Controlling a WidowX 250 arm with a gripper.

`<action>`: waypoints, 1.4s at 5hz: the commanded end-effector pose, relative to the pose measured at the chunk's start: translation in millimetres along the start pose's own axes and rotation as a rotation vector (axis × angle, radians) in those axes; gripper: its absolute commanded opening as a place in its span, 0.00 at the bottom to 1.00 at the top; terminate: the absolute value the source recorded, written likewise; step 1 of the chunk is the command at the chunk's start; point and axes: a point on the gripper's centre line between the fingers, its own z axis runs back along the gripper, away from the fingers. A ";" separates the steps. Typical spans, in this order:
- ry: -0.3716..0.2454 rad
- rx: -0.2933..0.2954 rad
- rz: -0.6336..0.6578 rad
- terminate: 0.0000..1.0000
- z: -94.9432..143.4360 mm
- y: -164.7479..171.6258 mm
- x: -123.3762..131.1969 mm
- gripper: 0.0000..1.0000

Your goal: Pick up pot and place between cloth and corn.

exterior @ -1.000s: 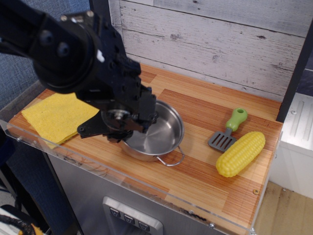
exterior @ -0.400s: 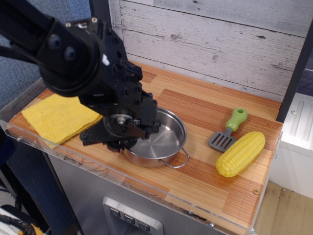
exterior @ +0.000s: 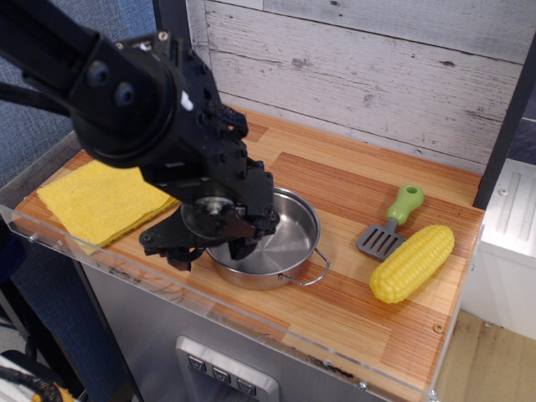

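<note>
**No readable text in view**

No lettering, brand, number or sign can be read anywhere in this view. The black gripper [exterior: 219,224] shows only bare metal screw heads and a small white spot that cannot be made out as a mark. The pot [exterior: 276,243] beneath it is plain steel. The cloth [exterior: 96,199] to its left, and the corn [exterior: 412,262] and spatula [exterior: 390,220] to its right, are unmarked. The grey buttons [exterior: 220,377] on the panel below it are too small to tell whether they carry symbols.
</note>
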 end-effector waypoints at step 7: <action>-0.283 -0.148 0.022 0.00 129.7 21.8 109.9 1.00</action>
